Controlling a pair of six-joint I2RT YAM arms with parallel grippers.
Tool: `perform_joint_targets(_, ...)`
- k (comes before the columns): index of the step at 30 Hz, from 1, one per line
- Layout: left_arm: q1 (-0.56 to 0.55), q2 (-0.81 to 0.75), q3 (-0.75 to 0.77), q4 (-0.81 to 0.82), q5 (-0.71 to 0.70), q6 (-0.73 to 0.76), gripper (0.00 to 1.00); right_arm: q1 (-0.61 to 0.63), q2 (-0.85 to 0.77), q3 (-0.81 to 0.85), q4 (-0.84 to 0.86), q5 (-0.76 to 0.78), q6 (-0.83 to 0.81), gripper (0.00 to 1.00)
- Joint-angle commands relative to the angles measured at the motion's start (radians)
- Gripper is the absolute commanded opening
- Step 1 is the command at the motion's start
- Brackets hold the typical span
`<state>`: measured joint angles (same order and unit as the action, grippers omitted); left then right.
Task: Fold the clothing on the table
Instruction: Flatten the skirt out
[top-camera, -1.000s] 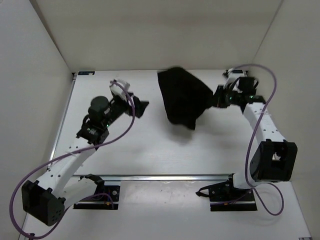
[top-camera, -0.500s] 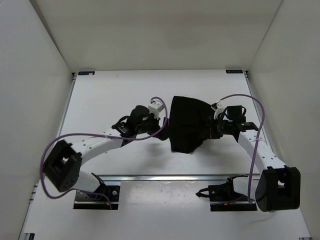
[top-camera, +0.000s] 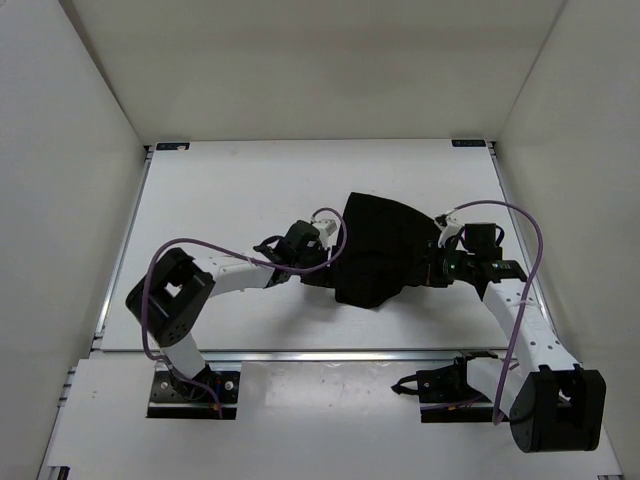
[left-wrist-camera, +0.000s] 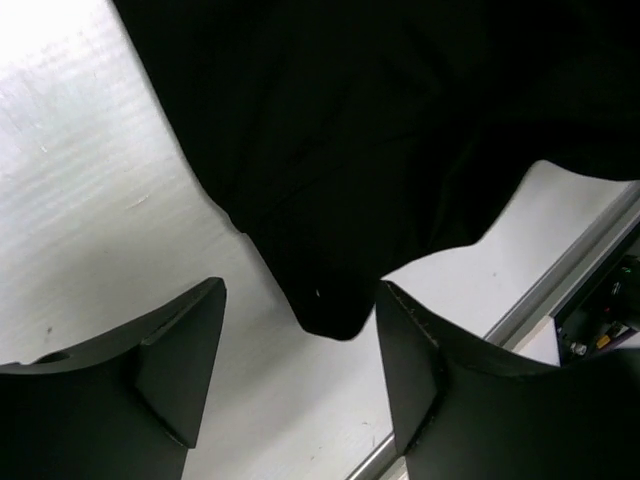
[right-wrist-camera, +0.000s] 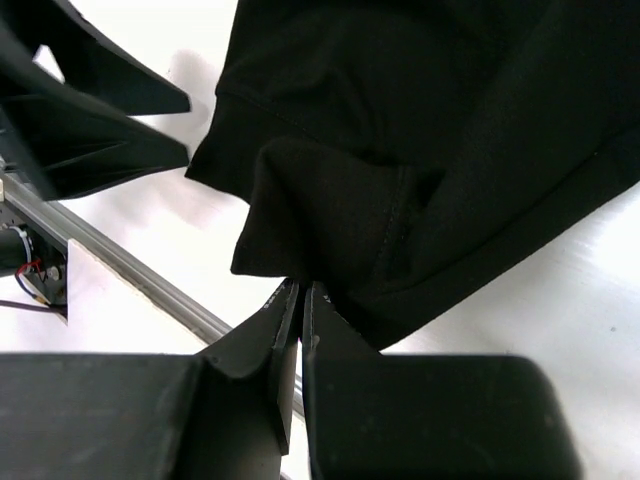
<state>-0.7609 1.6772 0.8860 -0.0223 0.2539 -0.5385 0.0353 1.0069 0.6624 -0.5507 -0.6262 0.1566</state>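
The black clothing (top-camera: 380, 245) lies bunched on the white table (top-camera: 230, 190), right of centre. My right gripper (top-camera: 432, 268) is at its right edge. In the right wrist view this gripper (right-wrist-camera: 300, 292) is shut on a fold of the clothing (right-wrist-camera: 420, 120). My left gripper (top-camera: 325, 268) sits at the garment's left edge. Seen from the left wrist, that gripper (left-wrist-camera: 302, 290) is open, and a hanging corner of the clothing (left-wrist-camera: 330, 300) lies between its fingers (left-wrist-camera: 180, 350) without being pinched. The left fingers (right-wrist-camera: 90, 110) also show at the top left of the right wrist view.
An aluminium rail (top-camera: 330, 352) runs along the table's near edge, close to the clothing's lower tip. White enclosure walls (top-camera: 60, 150) stand on three sides. Black marks (top-camera: 170, 146) sit at the far corners. Purple cables (top-camera: 220, 248) loop off both arms.
My right gripper has drawn the clothing from the back of the table toward the near edge. My left arm has swung in from the left to the garment's left edge.
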Motion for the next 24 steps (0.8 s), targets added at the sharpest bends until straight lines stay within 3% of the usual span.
perform_joint_targets(1,-0.012,0.010,0.022,0.002,0.018,-0.046,0.69,-0.006,-0.039,-0.011,-0.011,-0.006,0.008,0.00)
perform_joint_targets(8,-0.035,0.061,0.063,-0.024,0.015,-0.046,0.60,-0.026,-0.034,-0.021,-0.006,-0.020,-0.005,0.00)
perform_joint_targets(11,-0.038,0.092,0.083,-0.044,0.025,-0.046,0.40,-0.023,-0.016,-0.006,0.003,-0.021,-0.008,0.00)
perform_joint_targets(14,-0.022,0.104,0.103,-0.053,0.021,-0.043,0.05,-0.021,0.010,0.017,0.020,-0.020,-0.008,0.00)
perform_joint_targets(15,-0.020,0.099,0.129,-0.062,0.015,-0.034,0.00,-0.020,0.022,0.029,0.024,-0.023,-0.009,0.00)
perform_joint_targets(20,0.063,0.064,0.229,-0.165,-0.100,0.049,0.00,-0.034,0.117,0.124,0.086,-0.027,-0.029,0.00)
perform_joint_targets(24,0.236,0.024,0.396,-0.225,-0.111,0.126,0.00,-0.080,0.260,0.329,0.094,-0.014,-0.103,0.00)
